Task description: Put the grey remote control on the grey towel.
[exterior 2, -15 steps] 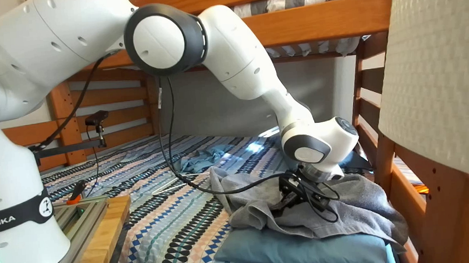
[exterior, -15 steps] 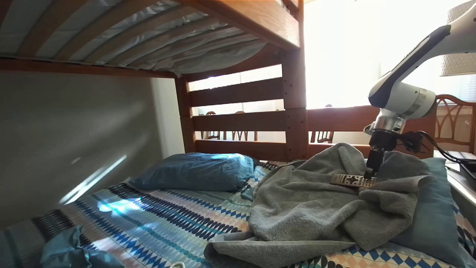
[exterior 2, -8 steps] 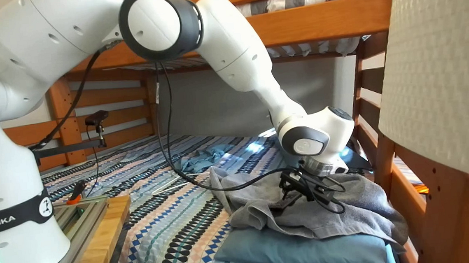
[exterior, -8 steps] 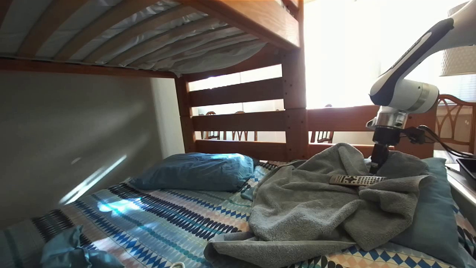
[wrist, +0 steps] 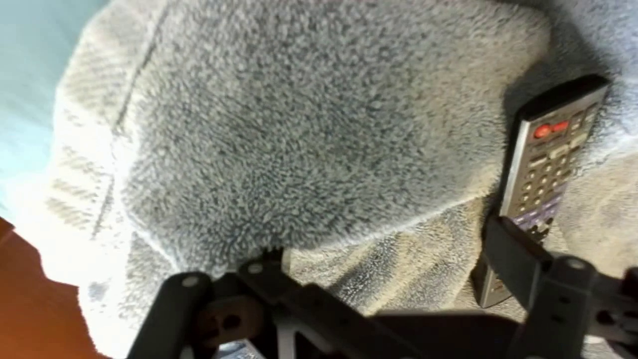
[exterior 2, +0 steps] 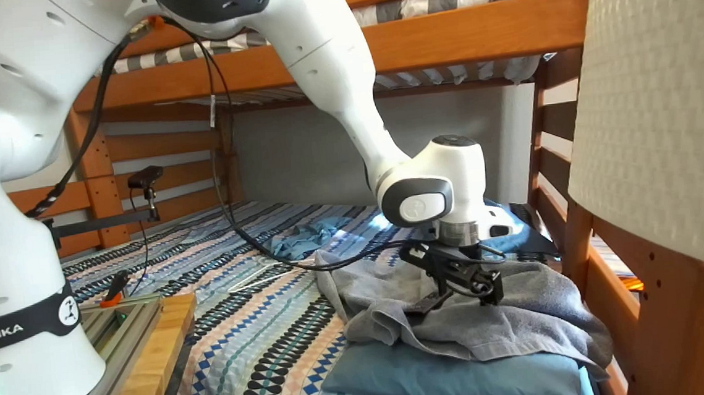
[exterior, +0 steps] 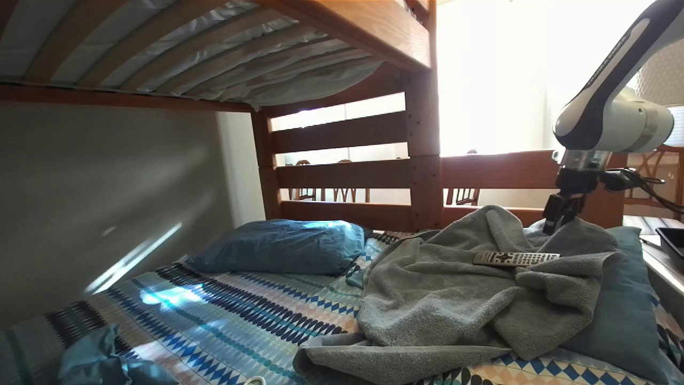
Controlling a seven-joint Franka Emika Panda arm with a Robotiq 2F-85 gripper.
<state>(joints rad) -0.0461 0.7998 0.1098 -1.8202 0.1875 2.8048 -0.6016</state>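
The grey remote control (exterior: 515, 259) lies buttons up on the grey towel (exterior: 427, 299), among its folds. In the wrist view the remote control (wrist: 543, 169) is at the right, and one finger (wrist: 516, 254) covers part of its lower half. My gripper (wrist: 391, 249) is open, with only towel showing between its spread fingers. In an exterior view the gripper (exterior: 558, 222) hangs above the towel, behind and to the right of the remote, apart from it. The gripper (exterior 2: 455, 305) also shows over the towel (exterior 2: 522, 325) from the opposite side.
A blue pillow (exterior: 625, 321) lies under the towel's edge, and another blue pillow (exterior: 288, 246) stands by the bed rails (exterior: 342, 176). Crumpled blue cloth (exterior 2: 305, 238) is on the patterned bedsheet (exterior 2: 262, 328). The upper bunk (exterior 2: 476, 27) and a lampshade (exterior 2: 655, 108) stand close to the arm.
A second ago the gripper was down at the remote's right part. Its jaws have opened, and it has risen and moved off to the right in that view. The remote stays on the towel.
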